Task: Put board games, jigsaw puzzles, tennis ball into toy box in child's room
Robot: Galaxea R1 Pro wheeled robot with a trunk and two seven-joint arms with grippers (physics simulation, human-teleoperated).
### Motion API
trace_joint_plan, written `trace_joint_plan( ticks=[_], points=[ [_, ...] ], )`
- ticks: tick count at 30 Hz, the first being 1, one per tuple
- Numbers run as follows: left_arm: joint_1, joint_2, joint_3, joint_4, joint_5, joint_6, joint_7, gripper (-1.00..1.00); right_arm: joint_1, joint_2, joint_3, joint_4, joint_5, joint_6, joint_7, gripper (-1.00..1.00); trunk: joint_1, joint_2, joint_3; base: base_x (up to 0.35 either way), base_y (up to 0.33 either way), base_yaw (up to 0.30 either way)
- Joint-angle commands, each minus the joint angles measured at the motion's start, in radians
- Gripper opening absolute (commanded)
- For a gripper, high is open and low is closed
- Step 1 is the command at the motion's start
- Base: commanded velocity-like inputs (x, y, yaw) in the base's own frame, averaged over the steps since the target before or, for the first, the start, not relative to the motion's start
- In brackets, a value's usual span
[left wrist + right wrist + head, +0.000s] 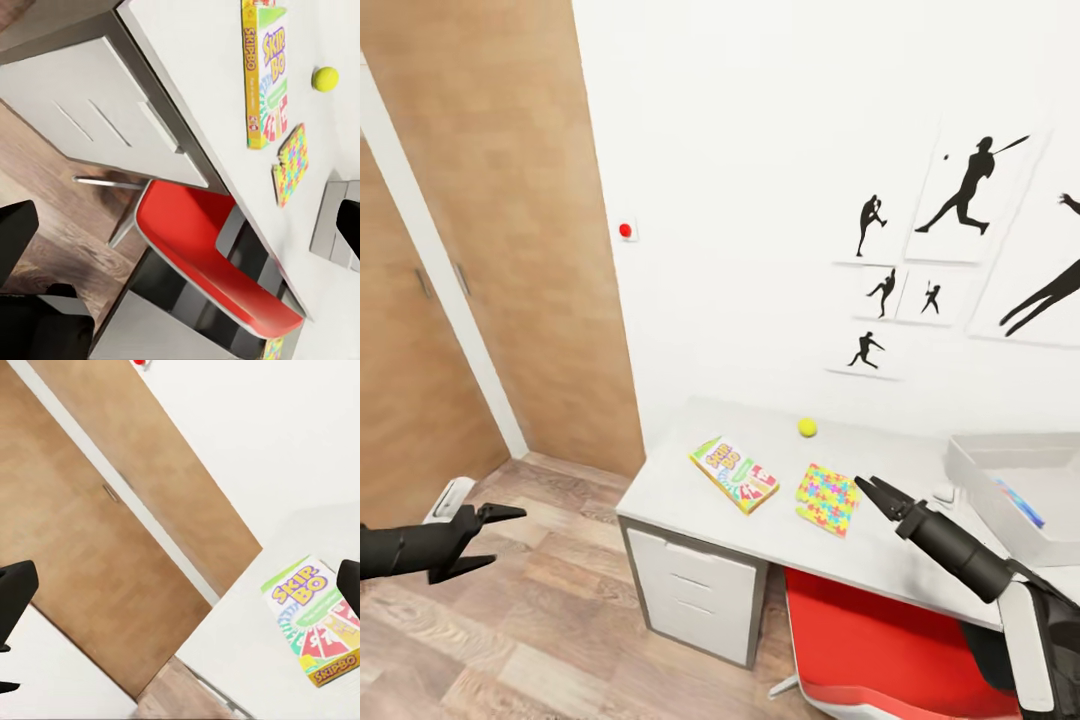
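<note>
On the pale table (pixel 690 480) lie a yellow and green Skip-Bo board game (pixel 735 473) (pixel 264 75) (pixel 315 622), a multicoloured jigsaw puzzle (pixel 827 497) (pixel 291 163) and the tennis ball (pixel 807 427) (pixel 325 78). At the table's right end stands the grey toy box (pixel 972 478) (pixel 330 225), with something blue and red inside. My right gripper (pixel 868 488) (pixel 180 585) hovers open just right of the jigsaw, nothing between its fingers. Off the table's left end, above the wooden floor, my left gripper (pixel 508 538) (pixel 180 225) hangs open and empty.
A red chair (pixel 890 640) (pixel 202 247) is pushed under the table beside the white drawers (pixel 695 590). Wooden wardrobe doors (pixel 480 250) fill the left side. The wall behind the table carries black silhouette posters (pixel 960 200).
</note>
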Motion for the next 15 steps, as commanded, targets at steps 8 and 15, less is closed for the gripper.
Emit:
trace_joint_plan(
  ticks=[8, 15],
  points=[
    [-0.002, -0.001, 0.002, 0.002, -0.058, 0.002, 0.009, 1.00, -0.001, 0.000, 0.075, 0.000, -0.006, 0.007, -0.110, 1.00, 0.001, -0.002, 0.002, 0.000, 0.000, 0.280],
    [-0.002, -0.002, 0.002, 0.006, -0.075, 0.002, 0.009, 1.00, -0.001, 0.000, 0.152, 0.002, -0.006, 0.008, -0.241, 1.00, 0.001, -0.002, 0.006, 0.000, 0.000, 0.280]
  ],
)
